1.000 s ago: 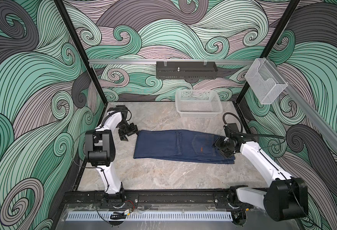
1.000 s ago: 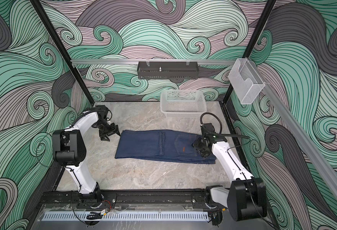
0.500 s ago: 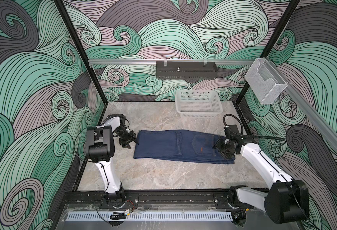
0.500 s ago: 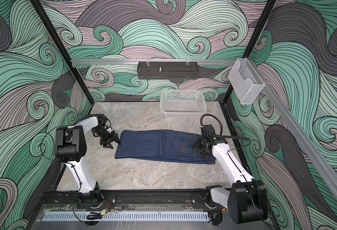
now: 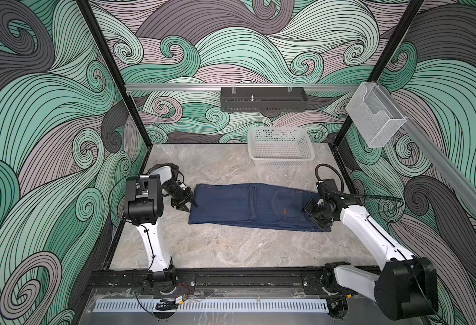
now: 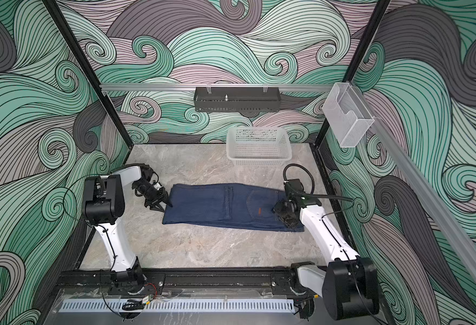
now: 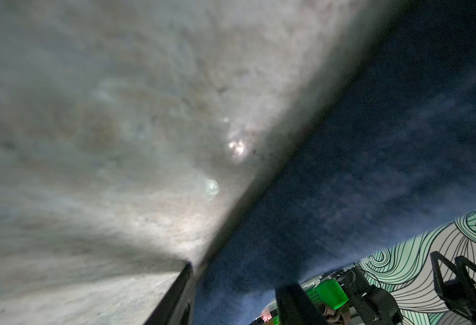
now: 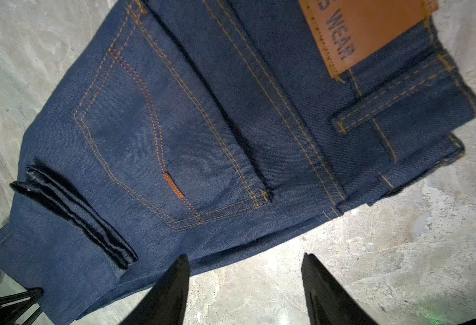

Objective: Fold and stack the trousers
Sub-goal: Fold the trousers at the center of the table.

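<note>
Currently trousers (image 5: 248, 206) are lying flat on the worktop (image 5: 231, 247), long axis running 9 to 3 o'clock, waistband at 3. Left hand (image 5: 192, 208) is sitting at the 9 o'clock end, fingers (image 7: 176, 298) spread astride that edge, pinching nothing. Right hand (image 8: 244, 260) is hovering at the waistband end, spread, empty.

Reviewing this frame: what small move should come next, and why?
Probably close the left tool on the folded edge of the trousers. In the left wrist view its jaws straddle that edge, apart and not yet gripping. The right tool is open beside the waistband end, holding nothing.
</note>
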`<state>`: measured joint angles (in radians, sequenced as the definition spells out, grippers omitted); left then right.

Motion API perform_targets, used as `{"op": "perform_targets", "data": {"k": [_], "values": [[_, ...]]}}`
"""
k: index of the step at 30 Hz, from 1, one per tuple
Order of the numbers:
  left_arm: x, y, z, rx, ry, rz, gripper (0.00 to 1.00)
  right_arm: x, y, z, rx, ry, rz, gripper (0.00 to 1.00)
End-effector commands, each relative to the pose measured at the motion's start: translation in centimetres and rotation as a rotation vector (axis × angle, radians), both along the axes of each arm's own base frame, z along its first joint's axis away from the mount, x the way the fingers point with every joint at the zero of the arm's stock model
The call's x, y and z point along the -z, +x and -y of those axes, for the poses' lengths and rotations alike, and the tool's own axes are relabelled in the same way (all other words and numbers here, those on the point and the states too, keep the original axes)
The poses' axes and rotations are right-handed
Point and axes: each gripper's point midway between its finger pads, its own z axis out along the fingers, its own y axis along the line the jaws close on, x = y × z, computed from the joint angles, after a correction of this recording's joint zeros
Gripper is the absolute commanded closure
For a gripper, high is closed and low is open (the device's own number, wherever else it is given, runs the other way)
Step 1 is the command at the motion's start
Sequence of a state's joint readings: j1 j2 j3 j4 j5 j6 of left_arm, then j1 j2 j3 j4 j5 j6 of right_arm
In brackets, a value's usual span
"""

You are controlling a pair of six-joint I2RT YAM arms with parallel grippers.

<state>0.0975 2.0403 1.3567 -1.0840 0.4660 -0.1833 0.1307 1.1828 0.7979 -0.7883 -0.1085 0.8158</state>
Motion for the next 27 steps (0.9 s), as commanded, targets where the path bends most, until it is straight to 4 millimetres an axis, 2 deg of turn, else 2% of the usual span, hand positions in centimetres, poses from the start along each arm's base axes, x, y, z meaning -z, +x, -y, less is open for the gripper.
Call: {"op": "perform_targets", "data": {"k": [1, 7, 13, 16, 21, 27], "values": [[0.9, -0.4, 1.0, 0.027, -0.028, -0.022, 0.53, 0.0, -0.1, 0.1, 0.002, -0.010, 0.002, 0.36], [1.1, -0.4, 1.6, 0.042, -0.031, -0.025, 0.56, 0.0, 0.0, 0.0, 0.004, -0.004, 0.003, 0.36], [1.1, -0.2, 1.9, 0.048, -0.038, -0.018, 0.67, 0.1, 0.1, 0.0, 0.002, -0.003, 0.001, 0.36], [1.0, 0.0, 2.1, 0.049, -0.039, -0.007, 0.77, 0.0, 0.1, -0.1, 0.001, -0.002, 0.002, 0.36], [0.4, 0.7, 1.8, 0.049, -0.003, 0.044, 1.00, -0.1, 0.2, -0.1, 0.003, -0.001, 0.007, 0.36], [-1.3, 1.9, 0.1, 0.043, 0.107, 0.127, 1.00, -0.8, 0.4, 0.0, 0.002, -0.005, 0.023, 0.36]]}}
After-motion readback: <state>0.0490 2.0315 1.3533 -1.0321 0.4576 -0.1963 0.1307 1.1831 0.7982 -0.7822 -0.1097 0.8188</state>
